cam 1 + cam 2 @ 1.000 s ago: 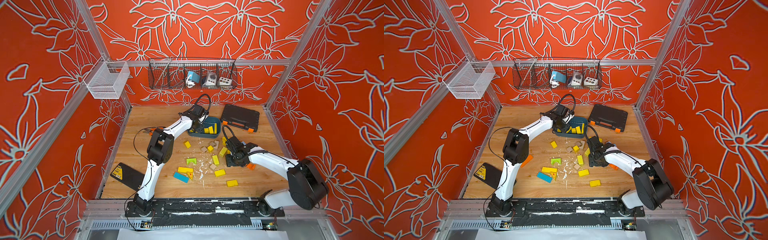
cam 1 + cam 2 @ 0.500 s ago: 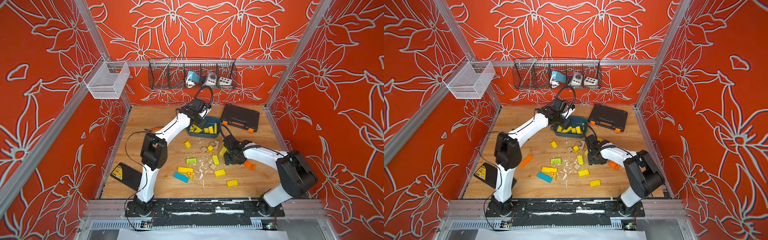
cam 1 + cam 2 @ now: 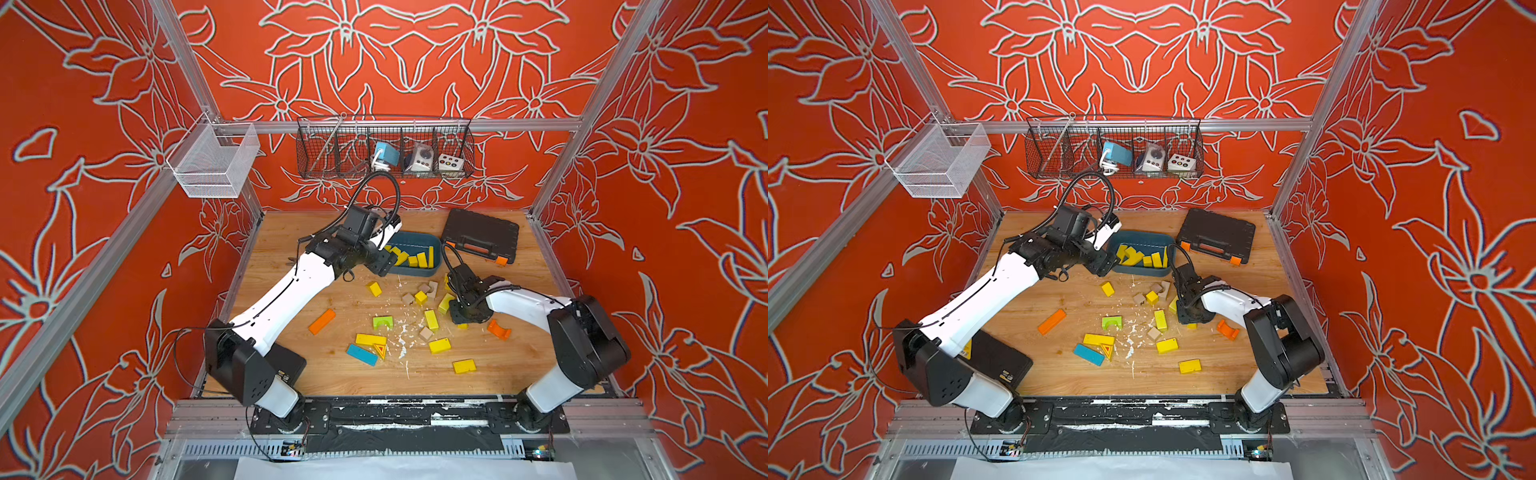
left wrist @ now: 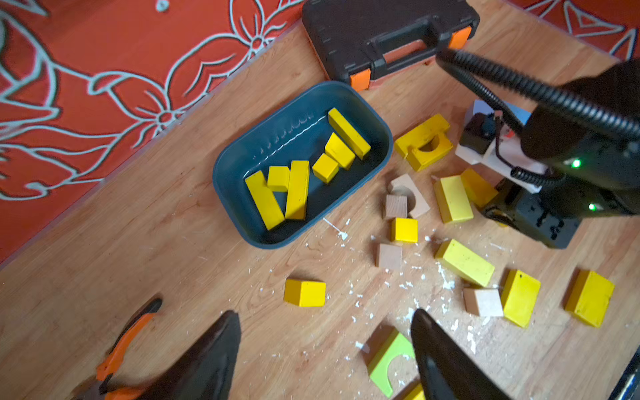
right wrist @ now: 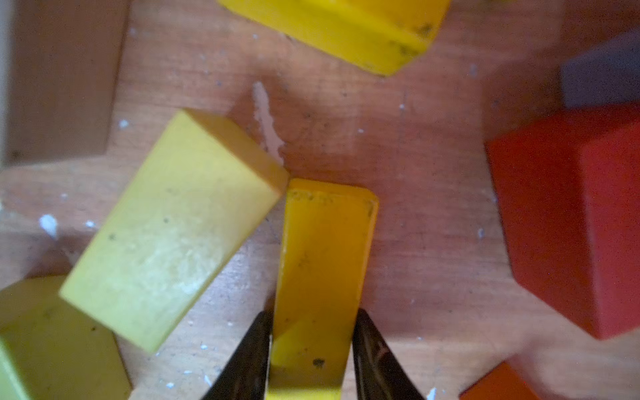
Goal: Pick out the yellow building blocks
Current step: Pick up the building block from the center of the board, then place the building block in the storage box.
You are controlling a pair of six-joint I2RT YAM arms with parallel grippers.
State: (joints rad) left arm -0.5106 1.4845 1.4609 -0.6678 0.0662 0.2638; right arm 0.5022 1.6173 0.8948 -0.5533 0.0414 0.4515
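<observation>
Between the right claw's (image 5: 311, 322) black fingers stands a yellow bar (image 5: 323, 256). Both tips press vs. its long sides, so the claw is clamped on it. Can't tell whether the bar is lifted off the wood table (image 5: 415, 156). A paler yellow block (image 5: 173, 228) lies just beside the claw, its corner touching the bar's far end, and a red block (image 5: 571, 214) sits apart on the opp. side. The left claw (image 4: 323, 313) has its fingers spread wide w/ nothing btwn them. Just ahead of its tips is a yellow cube (image 4: 304, 292) on the table, and farther ahead a dark blue tub (image 4: 263, 138) w/ several yellow blocks (image 4: 296, 188) inside. A lime-green arch (image 4: 388, 360) lies next to one fingertip, partly hidden. More loose yellow pieces (image 4: 464, 263) and plain wood ones (image 4: 389, 256) lie off to that side, near the right arm. A black tool case (image 4: 363, 31) sits beyond the tub.
</observation>
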